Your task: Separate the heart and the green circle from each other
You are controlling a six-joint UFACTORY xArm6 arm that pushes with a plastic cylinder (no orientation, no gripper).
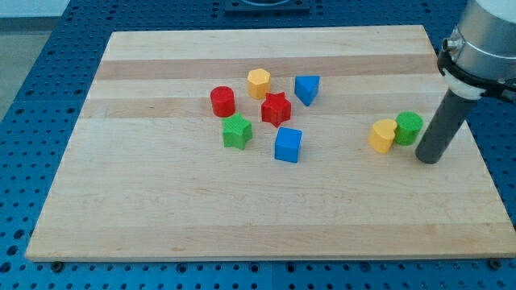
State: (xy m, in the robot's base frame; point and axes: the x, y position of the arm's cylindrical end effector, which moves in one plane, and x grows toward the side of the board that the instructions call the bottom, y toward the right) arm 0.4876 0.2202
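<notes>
A yellow heart (383, 135) lies on the wooden board at the view's right. A green circle (409, 128) sits right beside it on its right, touching or nearly touching. My tip (430, 159) rests on the board just to the right of and slightly below the green circle, a small gap apart from it. The dark rod rises from the tip toward the view's upper right.
A cluster lies left of centre: a red cylinder (222, 101), a yellow hexagon (258, 83), a blue block (306, 89), a red star (276, 109), a green star (237, 131), a blue cube (288, 145). The board's right edge (476, 137) runs close to my tip.
</notes>
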